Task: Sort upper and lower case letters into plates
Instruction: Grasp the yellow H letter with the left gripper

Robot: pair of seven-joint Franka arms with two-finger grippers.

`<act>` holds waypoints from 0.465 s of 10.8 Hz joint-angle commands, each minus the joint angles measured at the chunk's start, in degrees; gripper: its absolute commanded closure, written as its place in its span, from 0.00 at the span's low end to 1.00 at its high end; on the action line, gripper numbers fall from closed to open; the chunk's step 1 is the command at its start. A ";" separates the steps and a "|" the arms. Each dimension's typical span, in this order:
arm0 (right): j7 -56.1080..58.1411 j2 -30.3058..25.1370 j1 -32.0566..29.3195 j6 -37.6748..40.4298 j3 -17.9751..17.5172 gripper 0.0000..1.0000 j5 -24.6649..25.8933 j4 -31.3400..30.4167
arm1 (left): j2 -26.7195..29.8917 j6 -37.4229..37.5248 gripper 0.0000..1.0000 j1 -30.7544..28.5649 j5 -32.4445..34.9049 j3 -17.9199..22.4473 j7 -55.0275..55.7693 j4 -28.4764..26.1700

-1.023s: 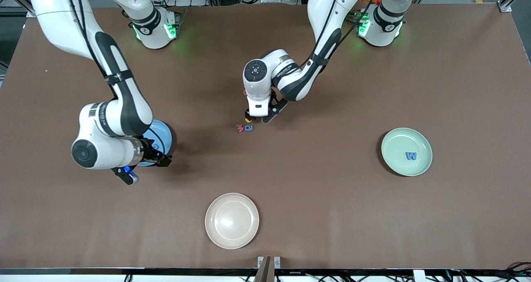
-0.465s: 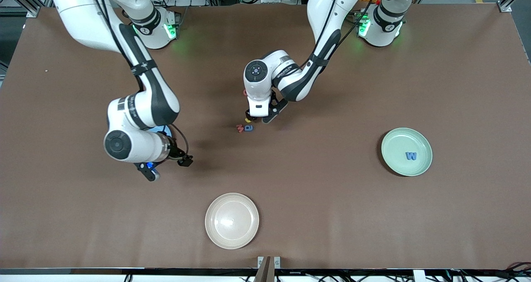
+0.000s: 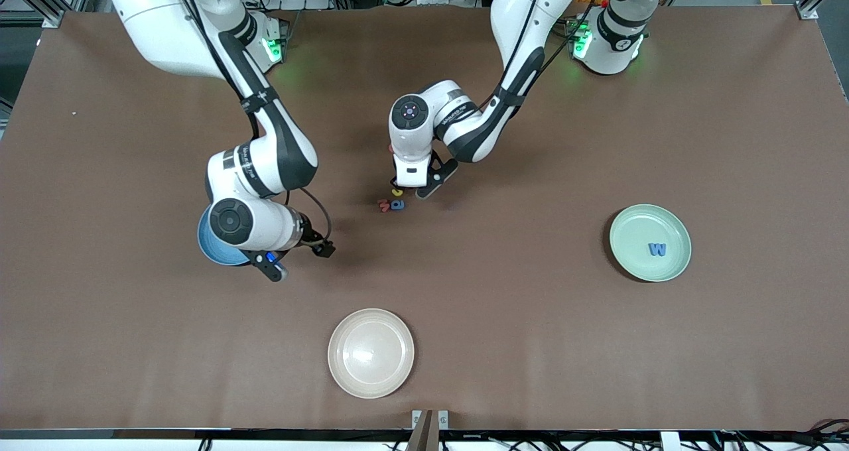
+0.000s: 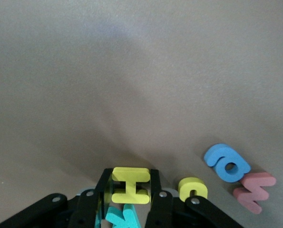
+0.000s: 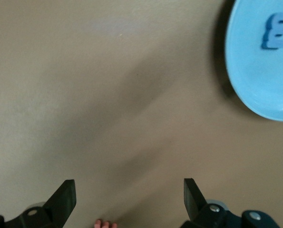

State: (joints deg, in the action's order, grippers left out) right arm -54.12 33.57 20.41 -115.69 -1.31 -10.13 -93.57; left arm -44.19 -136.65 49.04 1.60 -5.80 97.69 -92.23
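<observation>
Since a second ago, the right gripper (image 3: 306, 251) has swung off the blue plate (image 3: 207, 247) toward the table's middle, jaws spread and empty, while the left gripper (image 4: 128, 205) has clenched on the yellow H (image 4: 130, 185) in the letter cluster. Done so far: an E (image 5: 276, 31) in the blue plate, a W (image 3: 657, 249) in the green plate (image 3: 650, 242). Left on the table: teal letter (image 4: 121, 218), yellow letter (image 4: 192, 188), blue letter (image 4: 226, 163), red letter (image 4: 253, 191).
</observation>
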 commanded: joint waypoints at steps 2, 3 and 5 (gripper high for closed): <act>3.15 0.62 1.82 -0.94 0.08 0.00 -0.94 -0.04 | 6.90 5.49 1.00 -3.41 7.34 -0.26 -8.09 -0.49; 1.05 0.79 2.35 -1.90 0.08 0.00 -2.16 -0.04 | 9.28 7.78 1.00 -6.47 7.80 -2.18 -14.31 -0.67; -0.11 1.40 4.28 -2.43 0.08 0.00 -2.44 -0.12 | 14.11 13.57 1.00 -13.24 7.81 -4.91 -27.23 -0.49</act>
State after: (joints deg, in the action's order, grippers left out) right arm -52.95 34.41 23.21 -117.34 -1.40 -11.68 -93.73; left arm -34.90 -127.14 41.09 7.94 -8.11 78.42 -91.11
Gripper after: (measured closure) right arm 0.000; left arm 0.652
